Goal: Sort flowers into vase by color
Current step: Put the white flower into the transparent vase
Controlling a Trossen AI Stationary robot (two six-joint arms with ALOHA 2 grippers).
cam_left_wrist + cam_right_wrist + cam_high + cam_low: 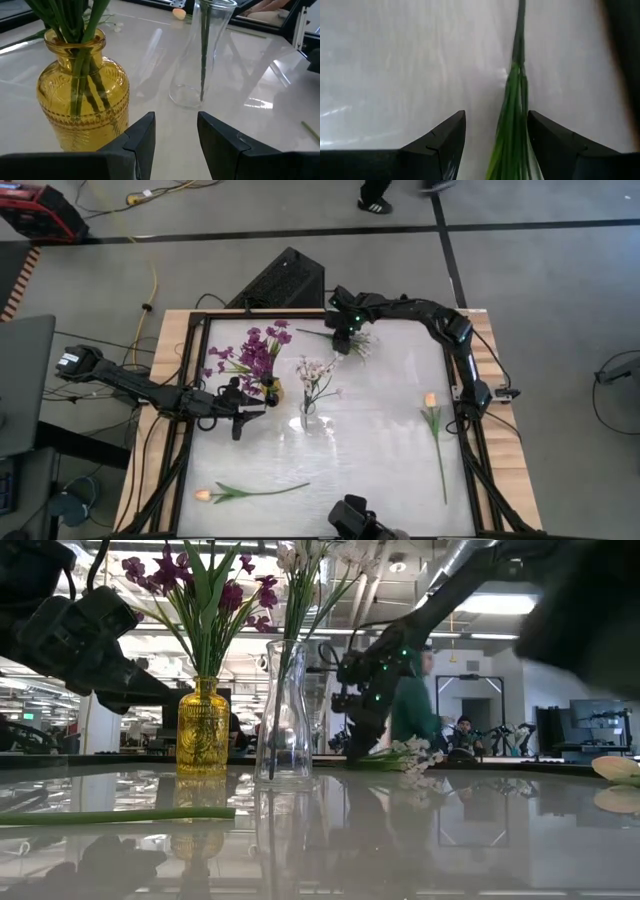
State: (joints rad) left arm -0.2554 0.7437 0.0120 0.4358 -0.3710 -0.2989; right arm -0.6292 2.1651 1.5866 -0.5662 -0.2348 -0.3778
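Right gripper (495,145) low over the white sprig (360,343), jaws apart astride its stem, seemingly ready to pinch; left gripper (176,145) empty, jaws apart beside the yellow vase (82,100).

You see two dark jointed arms trailing black cables. The right gripper (495,145) carries a green light behind its blocky, wedge-shaped black fingers (440,142); the left gripper (175,140) has matching angular fingers.
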